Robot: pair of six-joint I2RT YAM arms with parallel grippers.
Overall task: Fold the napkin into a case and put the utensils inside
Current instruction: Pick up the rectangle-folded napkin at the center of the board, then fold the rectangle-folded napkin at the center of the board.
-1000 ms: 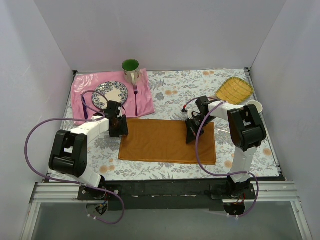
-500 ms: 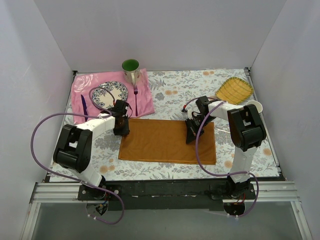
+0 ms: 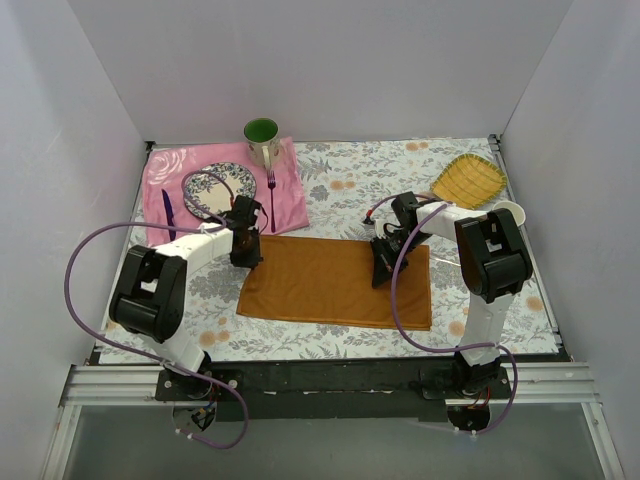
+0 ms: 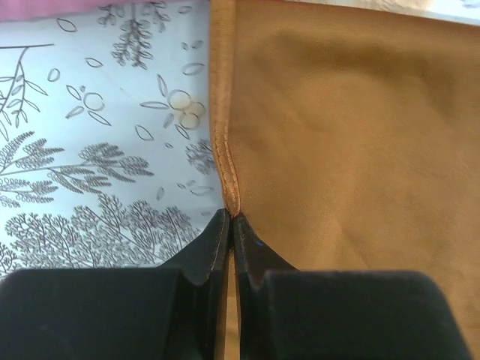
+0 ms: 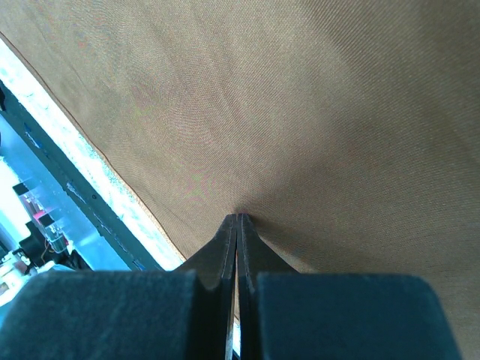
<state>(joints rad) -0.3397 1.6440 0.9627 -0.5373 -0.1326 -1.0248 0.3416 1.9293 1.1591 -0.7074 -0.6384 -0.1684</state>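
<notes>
1. Rust-orange satin, the napkin (image 3: 335, 280) lies flat and open as a wide rectangle in the middle of the floral worktop (image 3: 340, 180). It is not yet folded into a case.
2. The left tool (image 3: 247, 258) is on the napkin's left edge, a little down from the far corner. Its jaws are closed tight on the stitched hem (image 4: 225, 161), which ridges up just ahead of the tips.
3. The right tool (image 3: 381, 275) is pinched shut on the cloth toward the napkin's right end, in from the edge. The fabric puckers toward its tips.
4. The step in hand looks like the first fold. To do it well, both tools should probably lift together and keep the cloth taut between them. Laying edge onto edge squarely would stop the slippery satin from skewing.
5. At far left, a pink cloth (image 3: 290, 205) carries a patterned plate (image 3: 243, 178), a green mug (image 3: 262, 138), a fork (image 3: 271, 195) and a purple knife (image 3: 167, 212). Its near edge lies by the napkin's far left corner, a little beyond the grip, so a low lift could catch it. A yellow woven tray (image 3: 470, 180) sits far right, well apart.
</notes>
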